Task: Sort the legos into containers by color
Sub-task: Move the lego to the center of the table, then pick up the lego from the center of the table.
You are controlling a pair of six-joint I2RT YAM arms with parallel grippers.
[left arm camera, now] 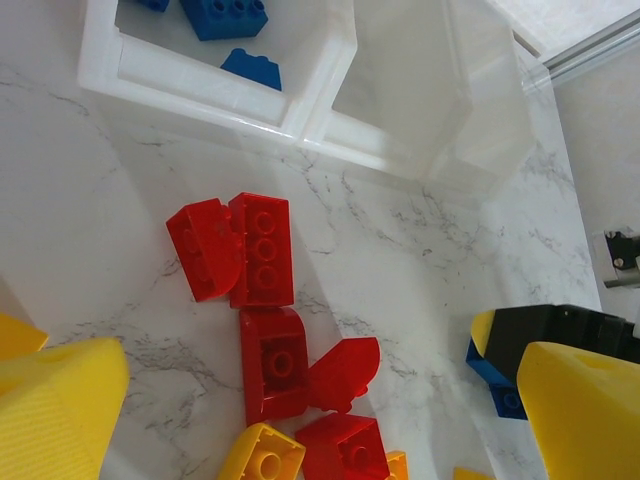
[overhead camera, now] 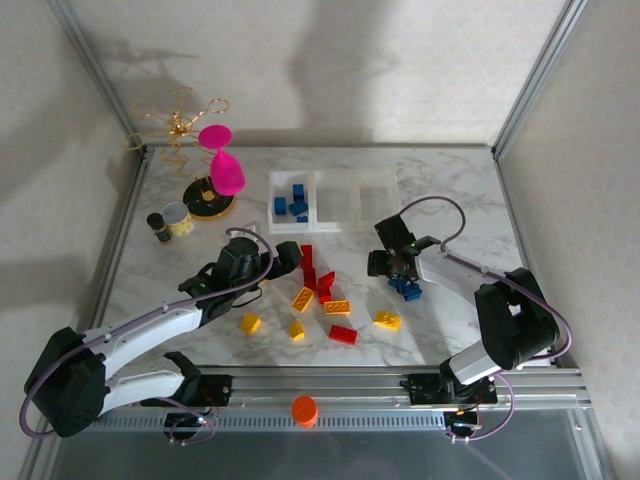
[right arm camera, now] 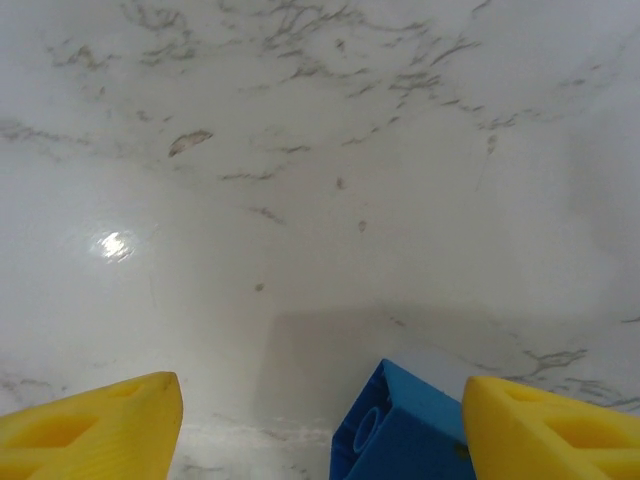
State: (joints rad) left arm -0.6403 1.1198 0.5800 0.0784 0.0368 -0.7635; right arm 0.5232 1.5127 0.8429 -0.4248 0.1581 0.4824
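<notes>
Two yellow fingers (right arm camera: 90, 420) of the right gripper (right arm camera: 322, 400) stand apart around a blue lego (right arm camera: 400, 430) at bottom right, so centring it before closing should prevent skidding.

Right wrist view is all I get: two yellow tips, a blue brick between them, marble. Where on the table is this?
Observer: From above, the right gripper sits over a small blue cluster, right of the red pile.
Operator: Where would blue ones go?
Observer: Other blue legos already lie in the left bin of the containers.
Operator: And the other arm?
Observer: The left gripper is open, above the red pile.
</notes>
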